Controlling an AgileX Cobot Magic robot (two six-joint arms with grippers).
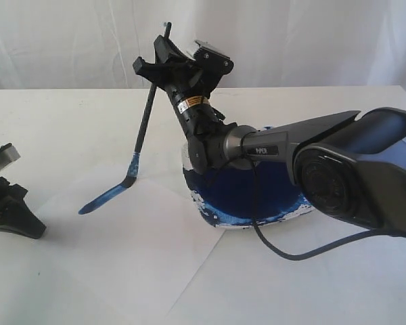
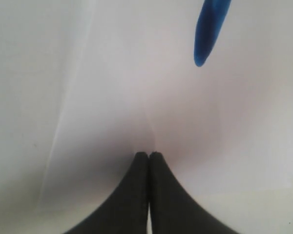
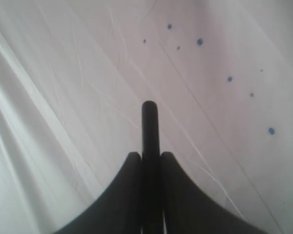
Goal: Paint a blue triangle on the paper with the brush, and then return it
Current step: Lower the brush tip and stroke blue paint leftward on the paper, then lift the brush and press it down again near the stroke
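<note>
On one paper [image 1: 122, 261] stands one brush [image 1: 147, 112], clamped in right fingers [image 3: 122, 195]; left fingers [image 2: 129, 195] together.

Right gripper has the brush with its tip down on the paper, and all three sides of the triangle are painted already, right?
Not three sides. The exterior view shows just one blue stroke on the paper so far. The right gripper does hold the brush, tip down on the paper.
</note>
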